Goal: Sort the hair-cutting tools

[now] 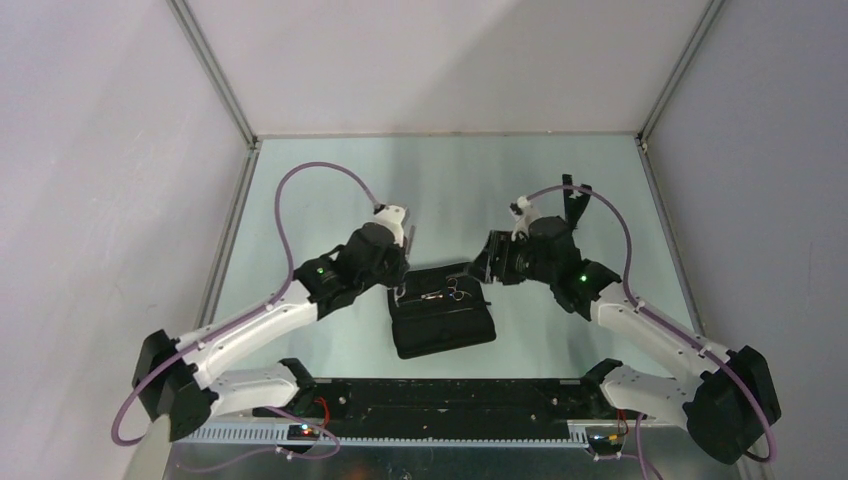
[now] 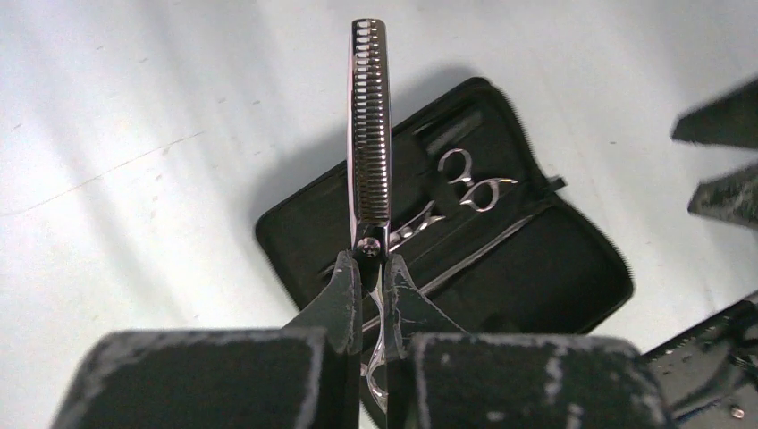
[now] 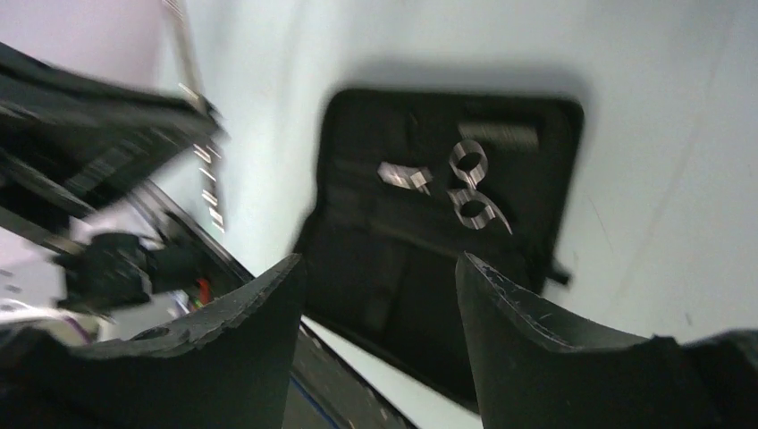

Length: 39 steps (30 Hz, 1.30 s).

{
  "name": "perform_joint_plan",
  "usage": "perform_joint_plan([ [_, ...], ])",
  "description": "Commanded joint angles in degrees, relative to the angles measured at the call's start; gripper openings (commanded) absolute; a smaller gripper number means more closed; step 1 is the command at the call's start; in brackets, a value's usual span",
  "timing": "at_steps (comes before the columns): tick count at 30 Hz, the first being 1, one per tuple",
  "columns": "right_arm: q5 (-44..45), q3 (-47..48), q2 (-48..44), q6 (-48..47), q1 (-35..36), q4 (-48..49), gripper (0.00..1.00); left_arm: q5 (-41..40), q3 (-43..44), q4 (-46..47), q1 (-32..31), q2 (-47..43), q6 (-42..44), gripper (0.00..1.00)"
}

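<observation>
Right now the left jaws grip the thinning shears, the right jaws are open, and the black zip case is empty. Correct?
Not quite: the black zip case is not empty. The left wrist view shows a second pair of silver scissors inside it. The rest stands: the left gripper has its jaws shut on the thinning shears, and the right gripper is open.

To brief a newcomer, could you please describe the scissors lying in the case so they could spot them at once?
At the middle of the table lies an open black zip case. On its lining rests a silver pair of scissors with ring handles. Unlike the other silver pair, whose toothed blade juts from the shut left gripper, this one lies flat and ungripped.
</observation>
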Motion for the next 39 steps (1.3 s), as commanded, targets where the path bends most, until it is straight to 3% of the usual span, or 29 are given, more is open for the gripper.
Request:
perform_joint_plan([
  [1,2.7,1.9,1.2,-7.6,2.8,-21.8,0.67,-2.6,-2.2,-2.8,2.9,-6.0,2.0,0.00],
  [13,5.5,3.6,13.0,-10.7,8.1,-28.0,0.60,-4.0,-8.4,-8.6,5.7,-14.4,4.1,0.00],
  [18,6.1,5.3,18.1,-14.0,7.9,-28.9,0.46,-2.7,-7.6,-10.5,5.8,-14.1,7.0,0.00],
  [22,9.1,7.7,20.0,-19.4,6.7,-30.3,0.21,-0.8,-6.5,-12.0,5.8,-12.8,10.6,0.00],
  [23,10.1,8.2,20.6,-21.3,6.4,-30.6,0.09,0.1,-6.3,-12.1,5.8,-12.2,11.5,0.00],
  [25,11.4,9.9,21.6,-24.3,5.6,-31.2,0.00,1.9,-5.7,-12.4,5.7,-10.9,12.3,0.00],
  [34,14.8,15.7,27.8,-39.8,4.3,-27.6,0.00,9.2,-1.6,-16.9,5.0,1.7,13.4,0.00],
  [39,15.1,15.8,28.6,-44.1,3.4,-24.8,0.00,9.2,2.1,-20.8,3.0,7.8,13.9,0.00],
])
